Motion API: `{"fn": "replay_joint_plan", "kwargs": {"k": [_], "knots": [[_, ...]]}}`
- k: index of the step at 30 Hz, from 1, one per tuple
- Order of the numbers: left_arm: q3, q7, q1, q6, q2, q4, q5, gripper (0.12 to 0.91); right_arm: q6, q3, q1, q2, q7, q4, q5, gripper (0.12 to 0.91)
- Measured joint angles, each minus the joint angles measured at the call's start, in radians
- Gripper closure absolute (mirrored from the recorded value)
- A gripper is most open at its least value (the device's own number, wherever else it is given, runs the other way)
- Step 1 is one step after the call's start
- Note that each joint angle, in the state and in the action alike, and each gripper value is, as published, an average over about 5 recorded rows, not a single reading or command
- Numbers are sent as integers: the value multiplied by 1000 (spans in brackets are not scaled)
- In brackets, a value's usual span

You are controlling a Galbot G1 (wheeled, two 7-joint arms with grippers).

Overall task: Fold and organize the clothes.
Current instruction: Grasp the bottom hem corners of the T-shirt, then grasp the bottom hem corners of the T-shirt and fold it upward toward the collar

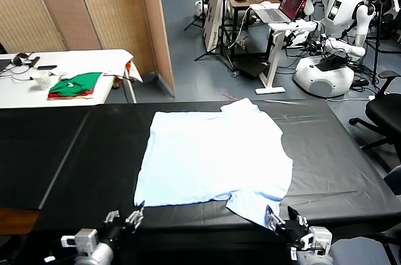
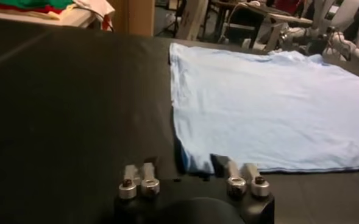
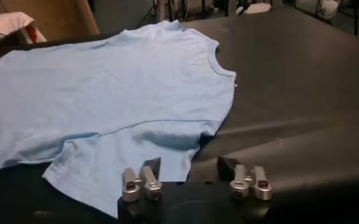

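Note:
The clothes, one pale light-blue T-shirt (image 1: 213, 152), lie spread flat on the black table (image 1: 69, 158) with the neck toward the robot's right. My left gripper (image 1: 124, 217) sits low at the table's near edge, right at the shirt's near left hem corner (image 2: 188, 159). The left wrist view shows that gripper (image 2: 185, 163) with the corner just ahead of it. At the near right, my right gripper (image 1: 282, 218) is closing, against the hem of the near sleeve (image 3: 100, 164). Whether it pinches the cloth is hidden in the right wrist view (image 3: 188, 164). No lettering shows on the shirt (image 3: 106, 79).
Behind the black table on the left stands a white table (image 1: 81, 58) with folded green and red garments (image 1: 75, 84) and a white cloth (image 1: 128, 67). A wooden screen (image 1: 100, 2) rises behind it. An office chair (image 1: 385, 111) stands at the right.

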Motion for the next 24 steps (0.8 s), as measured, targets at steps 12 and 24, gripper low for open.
{"fn": "replay_joint_plan", "kwargs": {"k": [12, 24], "knots": [[-21, -25, 74, 9, 5, -62, 30, 884, -35, -18, -140, -3, 42, 144, -23, 885], [-85, -36, 204, -34, -18, -183, 39, 884, 56, 9, -71, -32, -29, 140, 11, 885]]}}
